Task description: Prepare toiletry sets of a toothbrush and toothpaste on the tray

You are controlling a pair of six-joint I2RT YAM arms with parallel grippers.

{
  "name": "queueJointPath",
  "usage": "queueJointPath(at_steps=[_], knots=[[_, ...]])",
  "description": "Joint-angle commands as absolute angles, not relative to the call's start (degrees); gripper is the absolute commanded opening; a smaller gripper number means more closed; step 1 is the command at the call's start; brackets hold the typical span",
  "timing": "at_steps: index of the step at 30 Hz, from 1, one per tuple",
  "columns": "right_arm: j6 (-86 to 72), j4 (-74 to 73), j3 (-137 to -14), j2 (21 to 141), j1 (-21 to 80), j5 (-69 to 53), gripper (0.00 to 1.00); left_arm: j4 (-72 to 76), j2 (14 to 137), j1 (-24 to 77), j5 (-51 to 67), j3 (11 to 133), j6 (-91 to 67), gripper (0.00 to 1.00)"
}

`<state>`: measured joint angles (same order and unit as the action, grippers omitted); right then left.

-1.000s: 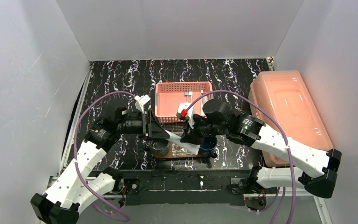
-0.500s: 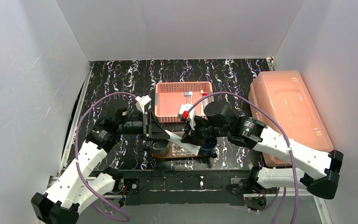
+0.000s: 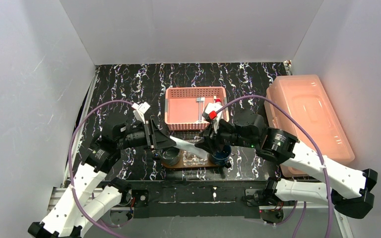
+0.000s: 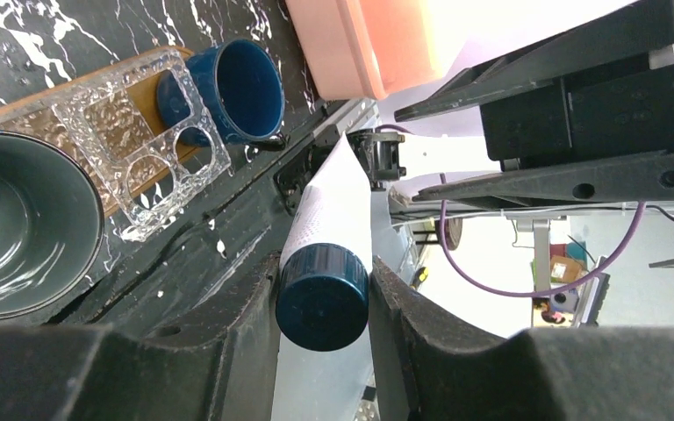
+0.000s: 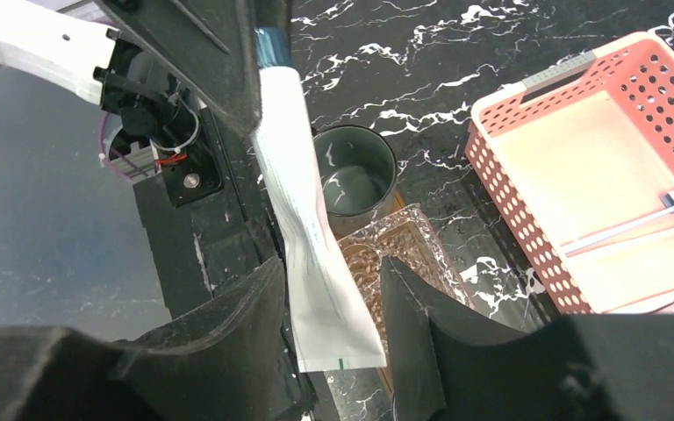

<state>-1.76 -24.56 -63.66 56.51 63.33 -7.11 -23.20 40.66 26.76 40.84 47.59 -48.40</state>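
**Toothpaste tube held level above the tray, between both grippers**

The flat oval tray of dark brown wood [image 3: 201, 166] lies near the front edge of the table, its long axis running left to right. On its left end stands a round grey cup [image 3: 170, 156]. A dark blue mug [image 3: 222, 157] stands on its right end, and a clear textured glass holder [image 3: 194, 158] lies between them.

Above the tray hangs a white plastic toothpaste tube with a dark blue screw cap [image 3: 186, 145]. Its long axis runs roughly along the tray's length. The cap points toward the tray's left end and the flat crimped end toward its right end. It touches neither the tray nor the cups.

The left gripper [image 4: 323, 294] is clamped on the cap end, with a black finger pressed against each side of the cap. The right gripper [image 5: 333, 298] reaches in from the tray's right side. Its fingers [image 5: 237, 324] flank the crimped end with the flat of the tube filling the gap between them. Whether they press on it or merely stand beside it, I cannot tell.

Behind the tray sits a pink perforated rectangular plastic basket [image 3: 194, 89] with a long thin pale item lying in it, too small to identify. Well to the right of the tray is a large translucent pink lidded box [image 3: 307, 114].
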Motion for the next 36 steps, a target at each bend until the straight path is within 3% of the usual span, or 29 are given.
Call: queueJointPath(at_steps=[1, 14, 26, 36], knots=[[-7.1, -18.7, -62.0, 54.6, 63.5, -2.3, 0.54, -22.1, 37.1, 26.7, 37.3, 47.7, -50.3, 0.00], [-20.8, -4.8, -54.9, 46.7, 63.5, 2.0, 0.66, -18.5, 27.8, 26.7, 31.3, 47.8, -55.0, 0.00], [-26.9, 0.3, -51.5, 43.7, 63.5, 4.6, 0.70, -9.2, 24.3, 26.7, 32.9, 46.1, -60.8, 0.00], [-32.7, 13.5, -45.9, 41.2, 63.5, -5.8, 0.72, -1.0, 22.7, 26.7, 34.2, 43.2, -65.9, 0.00]])
